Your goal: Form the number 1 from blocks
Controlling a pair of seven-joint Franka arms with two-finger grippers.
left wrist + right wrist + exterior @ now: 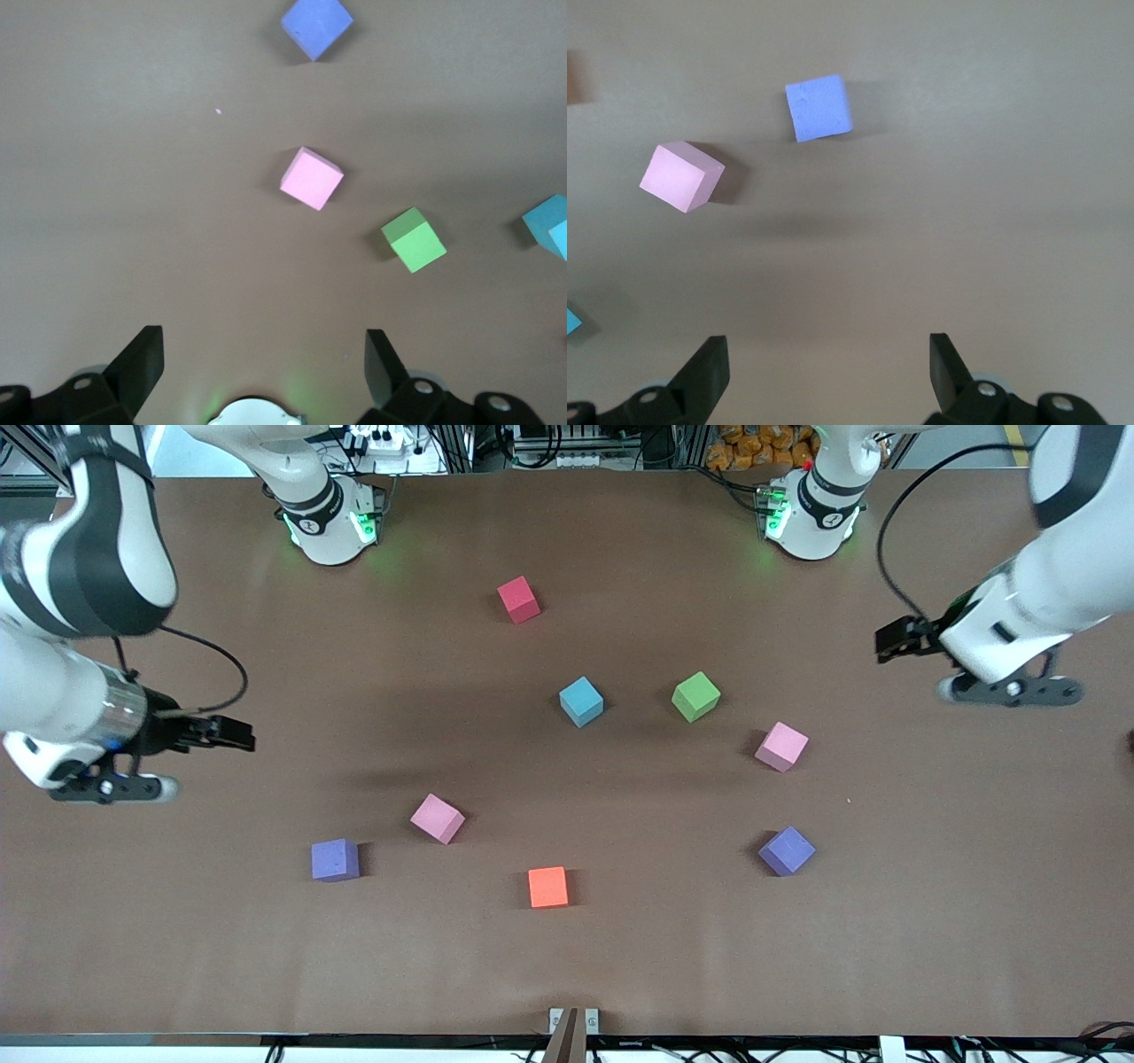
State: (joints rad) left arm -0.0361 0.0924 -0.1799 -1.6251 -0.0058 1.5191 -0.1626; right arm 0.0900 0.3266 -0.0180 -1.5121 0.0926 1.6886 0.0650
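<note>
The brown table [886, 921] spans everything. The left gripper [1010, 690] hangs at three o'clock and the right gripper [111, 787] at nine, both spread wide and empty. The blocks lie scattered and apart: red [518, 599] at twelve, light blue [581, 701] and green [695, 695] central, pinks [781, 746] [438, 818], purples [787, 851] [335, 860], orange [547, 887] at six.

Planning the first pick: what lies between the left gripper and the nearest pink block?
Nothing: bare table separates the open left gripper from the pink block, as the left wrist view shows.
</note>
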